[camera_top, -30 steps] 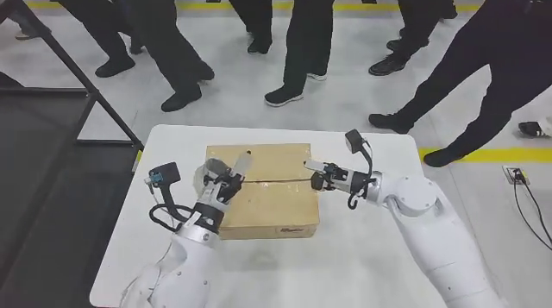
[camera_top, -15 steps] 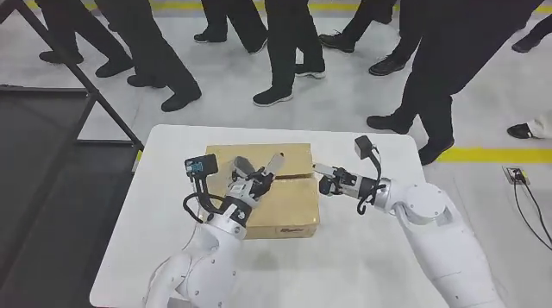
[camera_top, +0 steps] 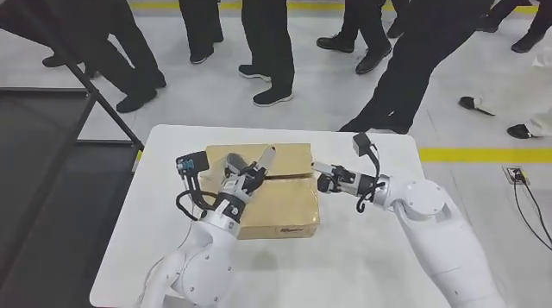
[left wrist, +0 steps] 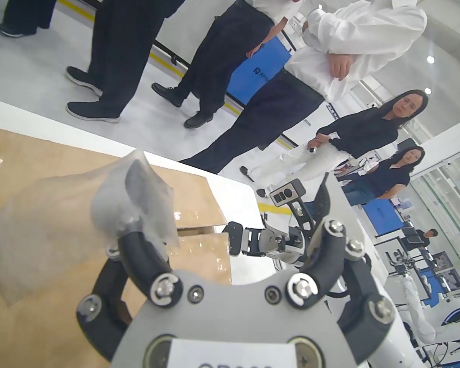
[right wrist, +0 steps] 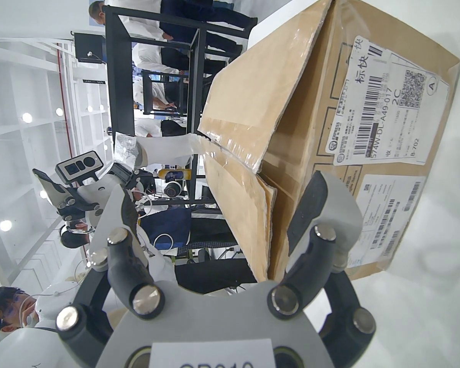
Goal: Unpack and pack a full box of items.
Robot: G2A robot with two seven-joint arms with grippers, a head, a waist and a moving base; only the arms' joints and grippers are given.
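- One cardboard box [camera_top: 274,198] sits on the one white table [camera_top: 371,256], near the table's far edge. Its two top flaps are folded down and meet at a seam across the middle.
- My left end effector [camera_top: 250,162] hovers over the box top with its two fingers spread wide and nothing clamped between them.
- One strip of clear tape [right wrist: 170,148] clings to one left fingertip and stretches back to the seam.
- My right end effector [camera_top: 321,176] is at the box's right end, level with the seam. Its two fingers are apart and grip nothing, with the flap ends between them.
- I count two printed labels [right wrist: 383,112] on that end face.
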